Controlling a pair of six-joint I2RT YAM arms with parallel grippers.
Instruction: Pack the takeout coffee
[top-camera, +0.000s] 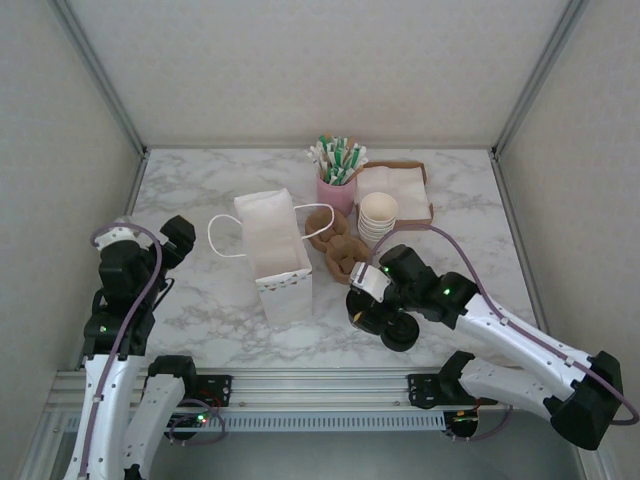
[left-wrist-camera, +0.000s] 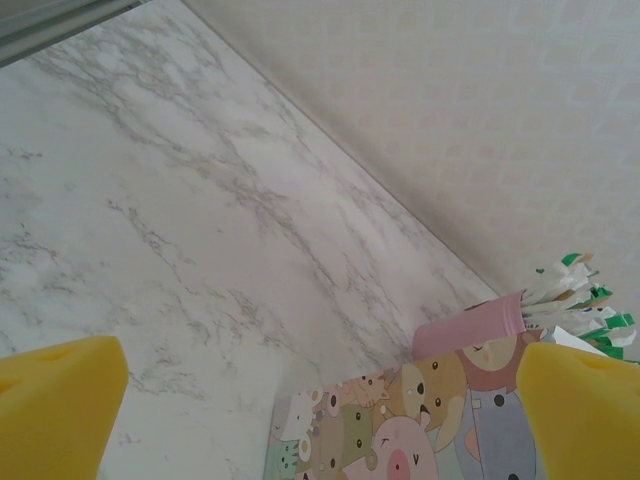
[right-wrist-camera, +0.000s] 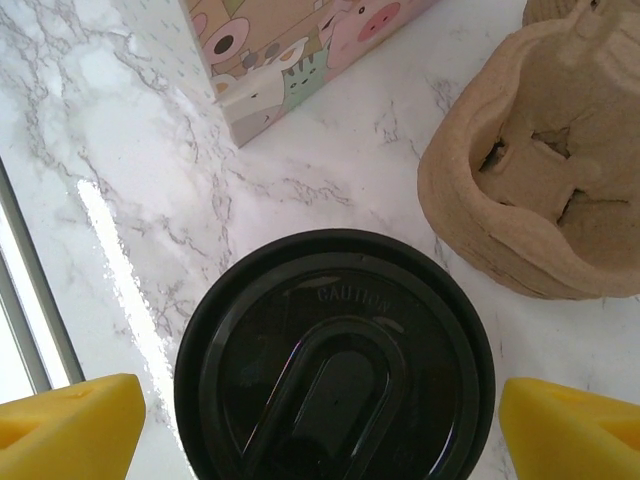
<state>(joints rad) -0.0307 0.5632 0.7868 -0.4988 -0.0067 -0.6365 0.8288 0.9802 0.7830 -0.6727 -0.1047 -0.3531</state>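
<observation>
The takeout coffee, a cup with a black lid, stands by an empty brown moulded-pulp carrier (top-camera: 340, 250) on the marble table just right of the white paper bag (top-camera: 275, 250). It is seen close up in the right wrist view as the round black lid at the lower middle. My right gripper (top-camera: 385, 318) hangs in front of the carrier over the round black lid (right-wrist-camera: 335, 360). In the right wrist view the right gripper (right-wrist-camera: 322, 430) is open, a yellow fingertip (right-wrist-camera: 70, 425) on each side of the lid. My left gripper (top-camera: 170, 240) is open at the table's left, holding nothing.
A pink cup of straws (top-camera: 337, 185), a stack of cream paper cups (top-camera: 378, 215) and a brown tray of napkins (top-camera: 400, 190) stand behind the carrier. The bag's cartoon-printed side (left-wrist-camera: 400, 430) faces the left gripper (left-wrist-camera: 320, 425). Metal frame posts and walls close in the table.
</observation>
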